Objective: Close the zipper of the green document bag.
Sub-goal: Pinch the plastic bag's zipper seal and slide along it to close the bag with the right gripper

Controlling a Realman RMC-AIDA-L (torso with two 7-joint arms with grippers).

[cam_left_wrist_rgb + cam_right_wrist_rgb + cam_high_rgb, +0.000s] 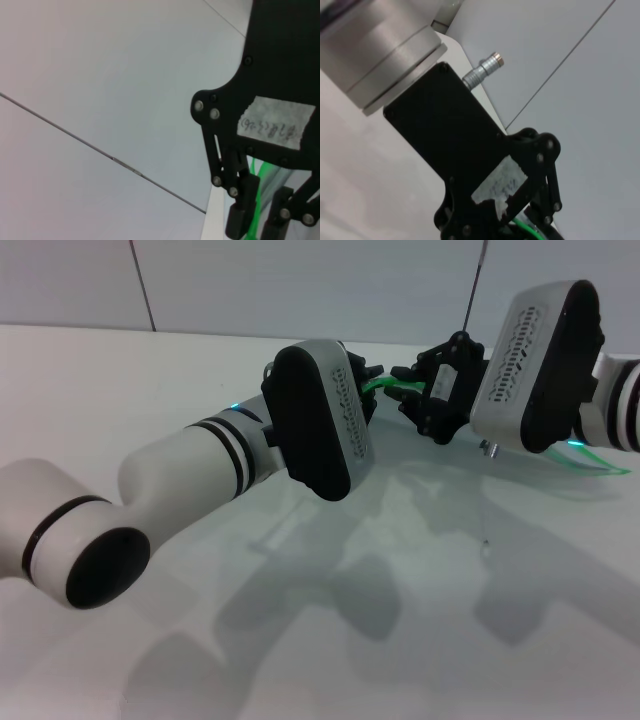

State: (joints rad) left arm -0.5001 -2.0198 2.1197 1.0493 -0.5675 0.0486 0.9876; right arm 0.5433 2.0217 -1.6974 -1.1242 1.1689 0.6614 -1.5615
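Note:
The green document bag [440, 455] lies flat on the white table [300, 640] as a pale translucent sheet. Its zipper [385, 384] is lifted between my two grippers, and the green strip runs on to the far right edge. My left gripper [371, 377] is shut on the zipper's left end, half hidden behind its wrist housing. Facing it, my right gripper [406, 390] pinches the zipper right beside it. The left wrist view shows the right gripper's fingers [241, 217] with the zipper [257, 200] between them. A bit of green zipper [522, 226] shows in the right wrist view.
A light wall [300, 280] with panel seams rises behind the table's far edge. My left forearm [190, 470] crosses the table from the left. The right arm's housing [535, 360] hangs over the bag's right part.

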